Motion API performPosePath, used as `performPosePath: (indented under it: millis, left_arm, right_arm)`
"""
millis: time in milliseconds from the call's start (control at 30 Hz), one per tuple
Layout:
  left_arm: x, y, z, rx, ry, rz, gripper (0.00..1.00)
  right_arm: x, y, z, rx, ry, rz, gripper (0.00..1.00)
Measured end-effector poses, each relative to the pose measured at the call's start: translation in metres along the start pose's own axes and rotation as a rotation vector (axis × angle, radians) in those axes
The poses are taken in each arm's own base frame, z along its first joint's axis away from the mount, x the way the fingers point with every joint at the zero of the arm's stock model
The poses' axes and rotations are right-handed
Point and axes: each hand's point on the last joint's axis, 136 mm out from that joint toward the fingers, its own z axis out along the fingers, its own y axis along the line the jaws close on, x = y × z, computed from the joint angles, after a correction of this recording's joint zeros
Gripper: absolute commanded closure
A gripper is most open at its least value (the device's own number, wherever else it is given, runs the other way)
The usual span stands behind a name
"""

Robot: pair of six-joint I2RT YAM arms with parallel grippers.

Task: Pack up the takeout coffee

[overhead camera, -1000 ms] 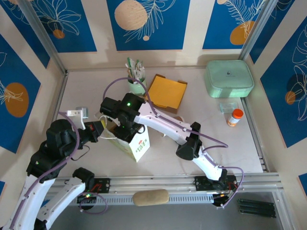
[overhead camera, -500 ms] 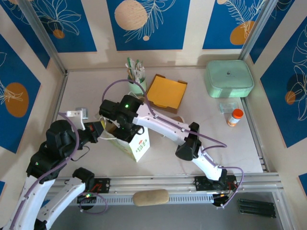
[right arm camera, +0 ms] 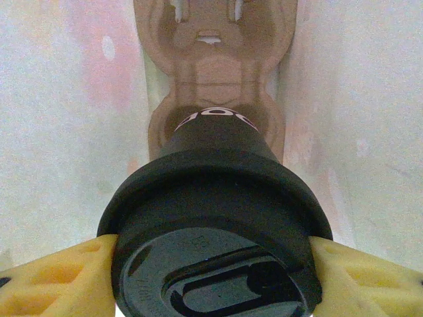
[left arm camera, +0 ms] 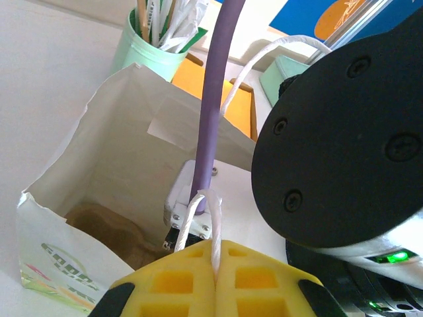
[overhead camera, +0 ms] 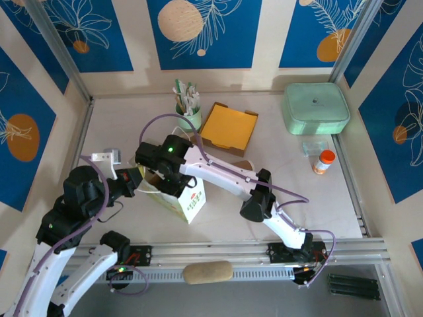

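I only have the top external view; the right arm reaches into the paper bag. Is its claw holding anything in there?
Observer: Yes, the right wrist view has the right claw gripping the takeout coffee by its black lid.
Operator: What is under the cup?
Observer: The moulded-pulp carrier, on the floor of the paper bag.
Operator: And the left claw?
Observer: The left claw is shut on the bag's white string handle.

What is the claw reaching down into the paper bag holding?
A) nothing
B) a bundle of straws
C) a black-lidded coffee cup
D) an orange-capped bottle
C: the right gripper clamps the black-lidded coffee cup, with the cup carrier beneath it.
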Motion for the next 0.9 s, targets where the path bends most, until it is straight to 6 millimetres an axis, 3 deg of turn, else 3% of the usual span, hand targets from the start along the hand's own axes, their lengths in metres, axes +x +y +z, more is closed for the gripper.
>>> performPosePath:
  millis: [900]
  left_arm:
    - [0.0015,0.0038,0.0002,-0.019,0.004,-0.002,1.00]
  right_arm:
    - [0.0001,-0.0019,0.0009,0.008,0.002,0.001,0.51]
